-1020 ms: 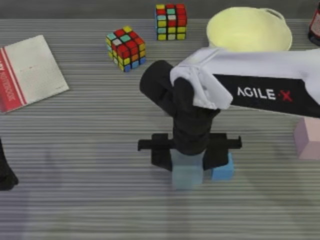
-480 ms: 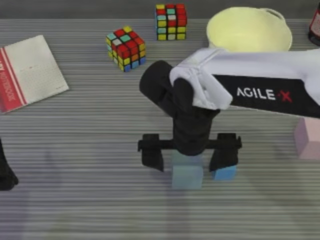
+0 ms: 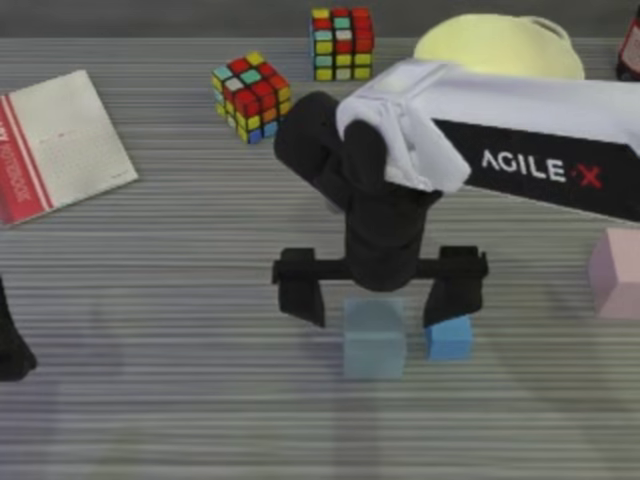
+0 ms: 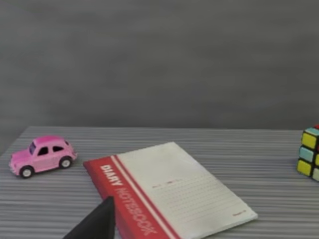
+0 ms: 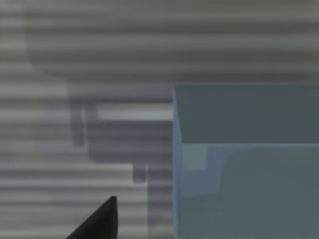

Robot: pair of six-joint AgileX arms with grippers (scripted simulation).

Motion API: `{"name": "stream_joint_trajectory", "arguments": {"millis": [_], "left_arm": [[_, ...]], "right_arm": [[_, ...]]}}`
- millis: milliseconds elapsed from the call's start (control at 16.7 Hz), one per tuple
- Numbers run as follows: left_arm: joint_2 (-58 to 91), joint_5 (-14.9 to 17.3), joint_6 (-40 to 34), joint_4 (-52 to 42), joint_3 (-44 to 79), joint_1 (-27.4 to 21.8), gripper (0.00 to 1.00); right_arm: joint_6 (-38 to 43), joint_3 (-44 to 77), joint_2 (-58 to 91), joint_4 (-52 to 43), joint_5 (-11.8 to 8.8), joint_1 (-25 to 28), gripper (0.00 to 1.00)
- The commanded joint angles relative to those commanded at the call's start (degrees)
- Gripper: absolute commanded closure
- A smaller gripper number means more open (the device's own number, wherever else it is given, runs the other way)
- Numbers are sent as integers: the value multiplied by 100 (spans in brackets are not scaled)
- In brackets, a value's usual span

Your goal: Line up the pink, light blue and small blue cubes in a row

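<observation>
The light blue cube (image 3: 374,340) rests on the table near the middle, and it fills one side of the right wrist view (image 5: 244,164). The small blue cube (image 3: 449,338) sits just to its right, a narrow gap apart. At the right edge of the table lies the pink cube (image 3: 615,272), well away from both. My right gripper (image 3: 378,298) hovers open over the light blue cube's far edge, its fingers (image 3: 300,300) spread wider than the cube and holding nothing. My left gripper (image 3: 12,352) is parked open at the left edge.
Two multicoloured puzzle cubes (image 3: 252,95) (image 3: 342,43) and a yellow bowl (image 3: 500,45) stand at the back. A red-and-white notebook (image 3: 55,145) lies at the back left, with a pink toy car (image 4: 42,155) beyond it. A dark bottle (image 3: 630,45) is at the back right corner.
My right gripper's fingers spread apart, let go of the light blue cube and lifted off it. The cube stays beside the small blue cube.
</observation>
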Motion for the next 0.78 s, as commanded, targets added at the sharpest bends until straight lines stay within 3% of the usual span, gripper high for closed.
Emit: {"name": "stream_joint_trajectory", "arguments": {"millis": [240,540,780], "left_arm": [[0,0,0,0,0,0,0],[0,0,0,0,0,0,0],[0,0,0,0,0,0,0]], "right_arm": [[-14,500,-214,-710,-3,33,0],[-31,512,-215,-728,-3,-10,0],[-633,272,-368,-665,-15,-632,0]]}}
